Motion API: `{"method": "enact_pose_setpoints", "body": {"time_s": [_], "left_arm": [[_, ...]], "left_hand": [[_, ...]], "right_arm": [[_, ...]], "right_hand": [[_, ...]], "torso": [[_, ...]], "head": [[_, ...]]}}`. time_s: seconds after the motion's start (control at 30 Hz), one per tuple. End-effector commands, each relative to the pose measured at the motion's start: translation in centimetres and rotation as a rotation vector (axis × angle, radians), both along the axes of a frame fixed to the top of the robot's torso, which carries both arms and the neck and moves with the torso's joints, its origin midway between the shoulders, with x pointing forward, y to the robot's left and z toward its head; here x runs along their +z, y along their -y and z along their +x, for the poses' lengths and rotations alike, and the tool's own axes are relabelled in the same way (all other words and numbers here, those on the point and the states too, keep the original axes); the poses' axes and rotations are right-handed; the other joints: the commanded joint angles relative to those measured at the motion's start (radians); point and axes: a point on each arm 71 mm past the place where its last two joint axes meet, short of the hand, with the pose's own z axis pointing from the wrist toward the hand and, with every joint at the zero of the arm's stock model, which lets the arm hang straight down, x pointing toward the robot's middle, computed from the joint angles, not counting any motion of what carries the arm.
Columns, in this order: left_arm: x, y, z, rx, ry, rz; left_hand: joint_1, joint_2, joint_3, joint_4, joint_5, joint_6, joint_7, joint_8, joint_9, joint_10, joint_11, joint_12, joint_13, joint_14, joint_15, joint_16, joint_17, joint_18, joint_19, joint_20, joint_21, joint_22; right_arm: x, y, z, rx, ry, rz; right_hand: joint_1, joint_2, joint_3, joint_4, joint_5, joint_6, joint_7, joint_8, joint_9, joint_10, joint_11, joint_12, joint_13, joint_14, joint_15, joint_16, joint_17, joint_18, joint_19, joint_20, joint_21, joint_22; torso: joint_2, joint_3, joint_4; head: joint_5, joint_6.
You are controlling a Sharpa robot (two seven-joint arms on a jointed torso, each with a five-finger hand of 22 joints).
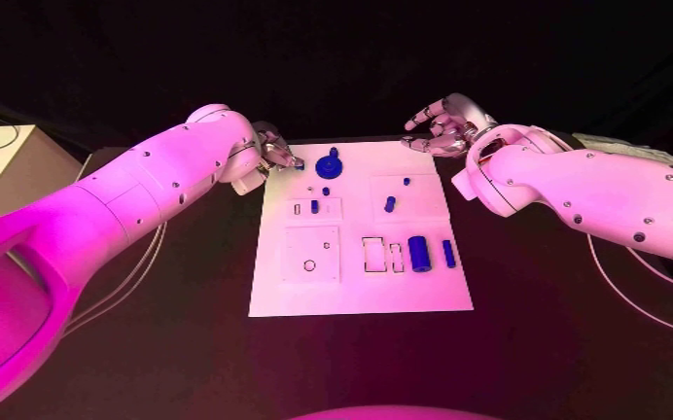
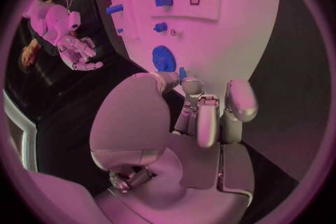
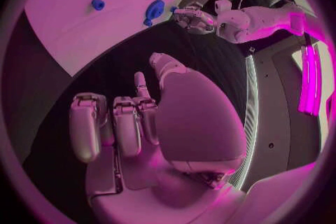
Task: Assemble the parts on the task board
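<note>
Nearest the head camera, the near end of the task board [image 1: 358,294] is bare white surface; the parts sit further up it. Two blue cylinders [image 1: 419,254] and [image 1: 449,253] lie beside a pale rectangular recess [image 1: 374,254] on the right of the board, seemingly not yet seated. A square panel with a small ring [image 1: 310,265] shows no blue part in it. Smaller blue pieces [image 1: 390,204] and [image 1: 314,206] stand or lie in the middle panels; whether they are fully inserted cannot be told. At the far end sits a round blue gear-like part [image 1: 330,164]. The left hand [image 1: 269,153] is at the far left corner of the board, just beside that round part; in the left wrist view its fingers [image 2: 203,117] are curled inward with a small blue piece [image 2: 182,73] showing at the fingertips, but whether it is pinched or merely behind them cannot be told. The right hand [image 1: 446,128] hovers off the board's far right corner, fingers spread and loosely bent, holding nothing. Judgement: assembly appears to be at an early to middle stage, with several parts outstanding, the cylinders and ring panel among them.
</note>
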Motion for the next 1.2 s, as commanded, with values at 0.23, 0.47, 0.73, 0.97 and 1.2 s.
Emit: {"method": "enact_pose_setpoints", "body": {"time_s": [0.23,0.47,0.73,0.97,1.2], "left_arm": [[0.9,-0.1,-1.1,-0.005,-0.003,-0.055],[1.6,0.0,-2.6,-0.052,0.012,-0.050],[1.1,0.1,-4.5,-0.094,0.037,-0.012],[-0.1,0.1,-5.9,-0.115,0.043,0.015],[-1.9,0.3,-7.0,-0.134,0.035,0.050]], "left_hand": [[-0.041,-0.040,0.172,-0.117,0.008,-0.006,-0.005,0.116,0.151,0.019,-0.008,0.015,0.012,0.085,-0.010,0.009,0.205,0.007,0.007,-0.010,0.008,0.009],[-0.075,-0.052,0.215,-0.147,0.015,-0.005,-0.007,0.129,0.158,0.014,-0.010,0.004,-0.009,0.086,-0.012,0.010,0.205,0.008,0.006,-0.012,0.008,0.008],[-0.099,-0.057,0.244,-0.169,0.017,-0.004,-0.008,0.140,0.164,0.022,-0.011,0.016,0.002,0.084,-0.014,0.007,0.201,0.008,0.006,-0.013,0.009,0.009],[-0.120,-0.060,0.261,-0.185,0.019,-0.002,-0.009,0.147,0.166,0.026,-0.013,0.022,0.006,0.084,-0.015,0.008,0.201,0.007,0.008,-0.015,0.010,0.011],[-0.145,-0.061,0.279,-0.203,0.023,0.004,-0.013,0.156,0.169,0.050,-0.016,0.055,0.046,0.088,-0.018,0.012,0.210,0.004,0.019,-0.018,0.018,0.026]], "right_arm": [[0.0,0.4,0.0,0.002,-0.009,-0.015],[-0.1,0.9,0.0,-0.007,-0.011,-0.016],[-0.2,1.3,0.1,-0.017,-0.014,-0.020],[-0.3,1.5,0.1,-0.021,-0.017,-0.022],[-0.6,1.6,0.1,-0.021,-0.021,-0.023]], "right_hand": [[-0.008,-0.003,0.006,-0.001,0.004,-0.008,0.000,0.008,0.002,0.080,0.000,-0.006,0.243,0.097,0.001,-0.007,0.233,-0.003,0.055,0.003,-0.006,0.140],[-0.008,-0.003,0.006,-0.001,0.004,-0.008,0.000,0.008,0.002,0.080,0.000,-0.006,0.243,0.097,0.001,-0.007,0.233,-0.003,0.055,0.003,-0.006,0.140],[-0.008,-0.003,0.006,-0.001,0.004,-0.008,0.000,0.008,0.002,0.080,0.000,-0.006,0.243,0.097,0.001,-0.007,0.233,-0.003,0.055,0.003,-0.006,0.140],[-0.008,-0.003,0.006,-0.001,0.004,-0.008,0.000,0.008,0.002,0.080,0.000,-0.006,0.243,0.097,0.001,-0.007,0.233,-0.003,0.055,0.003,-0.006,0.140],[-0.008,-0.003,0.006,-0.001,0.004,-0.008,0.000,0.008,0.002,0.080,0.000,-0.006,0.243,0.097,0.001,-0.007,0.233,-0.003,0.055,0.003,-0.006,0.140]], "torso": [[-0.011,-0.0027,0.0083],[-0.024,-0.0022,0.0148],[-0.037,-0.0045,0.0218],[-0.047,-0.0049,0.0268],[-0.057,-0.0063,0.0311]], "head": [[-0.002,-0.009],[-0.001,-0.020],[0.001,-0.034],[0.003,-0.045],[0.006,-0.054]]}}
